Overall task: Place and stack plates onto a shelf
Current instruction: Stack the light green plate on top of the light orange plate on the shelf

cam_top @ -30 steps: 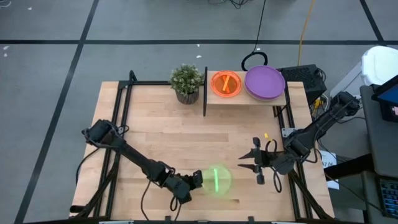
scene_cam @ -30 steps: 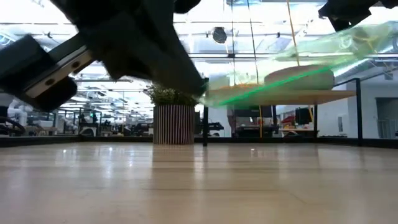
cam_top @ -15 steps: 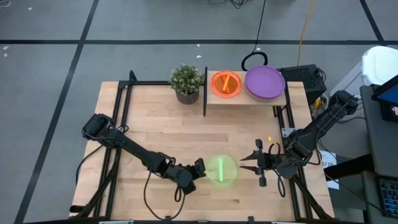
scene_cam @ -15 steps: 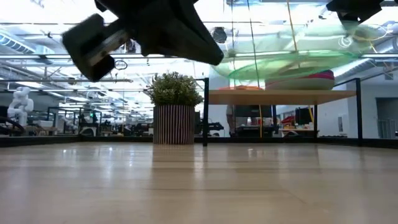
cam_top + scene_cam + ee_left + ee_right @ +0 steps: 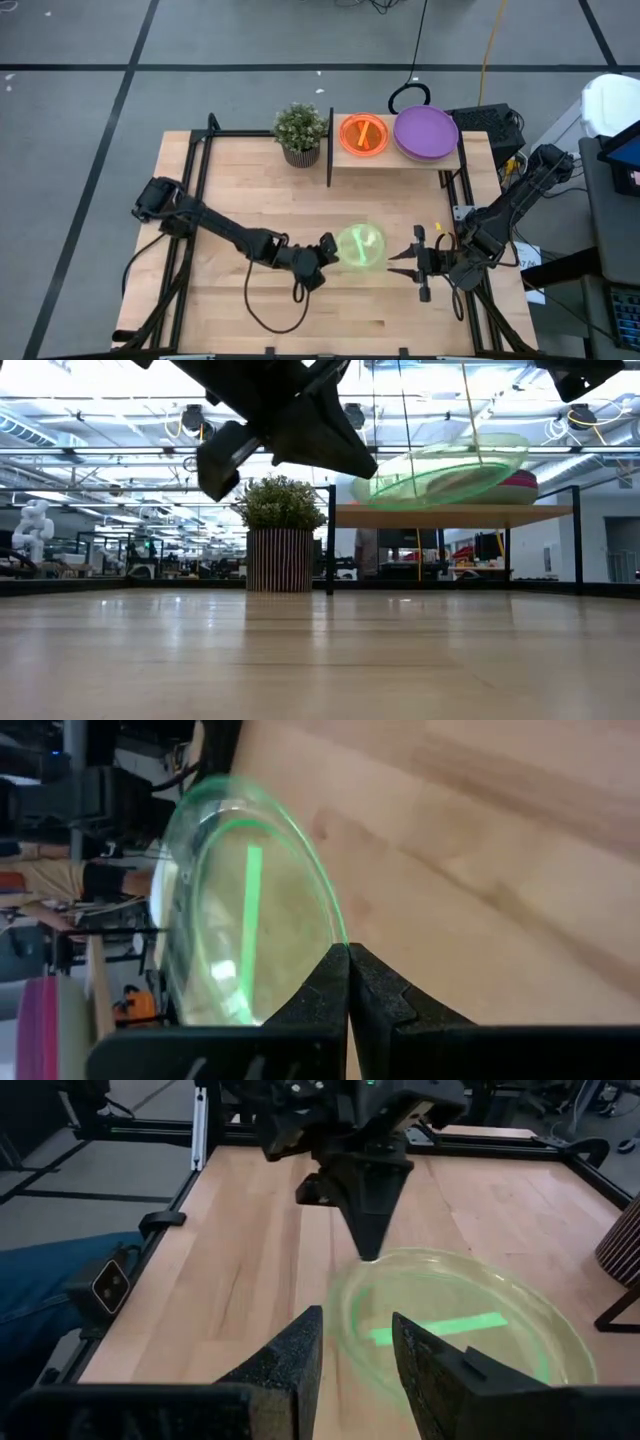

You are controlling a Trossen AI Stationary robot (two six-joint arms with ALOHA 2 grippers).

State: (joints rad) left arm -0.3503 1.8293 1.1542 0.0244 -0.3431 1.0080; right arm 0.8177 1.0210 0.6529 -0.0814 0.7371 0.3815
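Above the middle of the tabletop (image 5: 250,200), toward its near edge, our left gripper (image 5: 328,250) pinches the rim of a translucent lime green plate (image 5: 361,246), its fingers pressed tight together on that edge. The low view shows the plate (image 5: 440,468) held clear of the wood and tilted, roughly level with the shelf board behind it. Our left wrist view looks along the closed fingers to the plate's rim (image 5: 250,920), with a green stripe showing through the plastic.

Just beyond the plate on the other side hangs our right gripper (image 5: 404,267), fingers spread and pointing at the plate, not touching it. Its wrist view looks between the two dark fingers (image 5: 290,1355) at the plate (image 5: 460,1330) and the left gripper (image 5: 368,1230) behind it.

Along the far edge stands the shelf (image 5: 395,160), with a thin black upright (image 5: 330,148) at its left end. On it lie an orange plate (image 5: 364,135) and a purple plate (image 5: 426,133) side by side; in the low view a magenta plate edge (image 5: 515,488) shows there too. A potted green plant (image 5: 300,132) stands just beside the upright, outside the shelf. A small yellow scrap (image 5: 437,228) lies on the table near the right gripper.
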